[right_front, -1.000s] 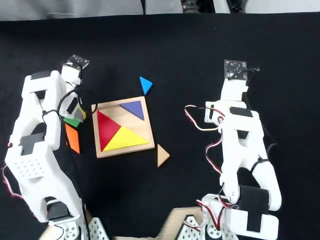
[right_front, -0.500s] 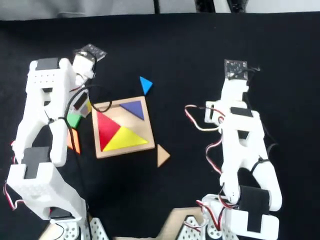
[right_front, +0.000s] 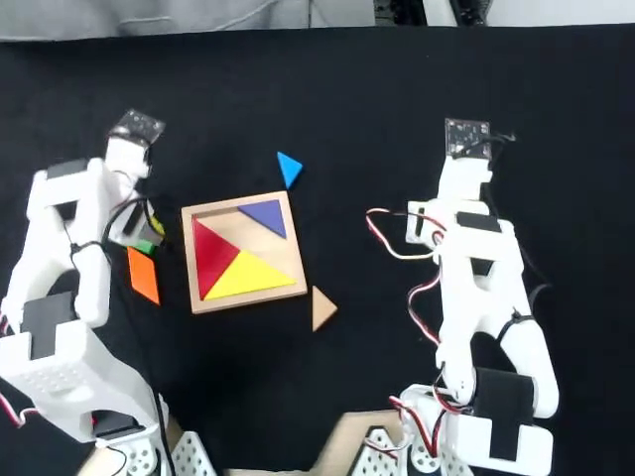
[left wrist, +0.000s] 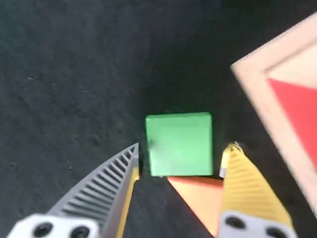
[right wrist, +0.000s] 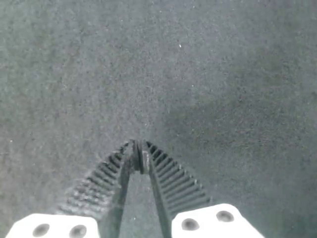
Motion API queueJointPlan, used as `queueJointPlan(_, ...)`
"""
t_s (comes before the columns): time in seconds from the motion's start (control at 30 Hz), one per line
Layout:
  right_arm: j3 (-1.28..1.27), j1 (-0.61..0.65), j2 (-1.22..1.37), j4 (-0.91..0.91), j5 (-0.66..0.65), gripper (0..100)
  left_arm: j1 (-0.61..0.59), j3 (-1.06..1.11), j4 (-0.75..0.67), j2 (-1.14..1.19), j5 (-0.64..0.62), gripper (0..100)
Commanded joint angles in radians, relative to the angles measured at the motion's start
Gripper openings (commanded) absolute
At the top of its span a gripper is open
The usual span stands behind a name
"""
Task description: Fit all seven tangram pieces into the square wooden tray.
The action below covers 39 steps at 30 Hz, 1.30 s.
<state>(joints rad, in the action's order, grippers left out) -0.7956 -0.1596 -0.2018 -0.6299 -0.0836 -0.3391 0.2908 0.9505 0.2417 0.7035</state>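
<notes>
The green square [left wrist: 179, 134] is straddled by the left pincer [left wrist: 184, 148], jaws spread wide, presumably lined up for a grab. It's sat on the tabletop just beside the wooden tray [right_front: 290, 256], right against the orange parallelogram [left wrist: 198, 198]. The right pincer [right wrist: 137, 154] is kept pinched together, parked well apart.

green square [right_front: 145, 245]: in full view between the left jaws
wooden tray [left wrist: 250, 82]: blurred, cut off at the edge
orange piece [left wrist: 200, 198]: partly behind the jaws

Black table [right_front: 397, 89], wooden tray [right_front: 189, 260], loose pieces [right_front: 321, 307]
</notes>
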Motion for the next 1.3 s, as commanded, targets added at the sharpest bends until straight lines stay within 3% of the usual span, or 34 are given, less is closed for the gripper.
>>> queueJointPlan(0.0,0.022,0.017,0.007,0.018,0.000,1.2,0.015,0.099,-0.089,-0.061,0.066,27)
queueJointPlan(0.37,0.022,0.017,0.007,0.017,0.000,1.2,0.033,-0.048,-0.072,0.100,0.021,27)
queueJointPlan(0.57,0.022,0.017,0.007,0.015,0.000,1.2,0.035,-0.242,0.155,0.198,0.023,16)
queueJointPlan(0.8,0.022,0.017,0.007,0.015,0.000,1.2,0.035,-0.251,0.170,0.198,0.021,14)
queueJointPlan(1.27,0.022,0.017,0.007,0.017,0.000,1.2,0.101,-0.173,0.226,-0.120,-0.006,14)
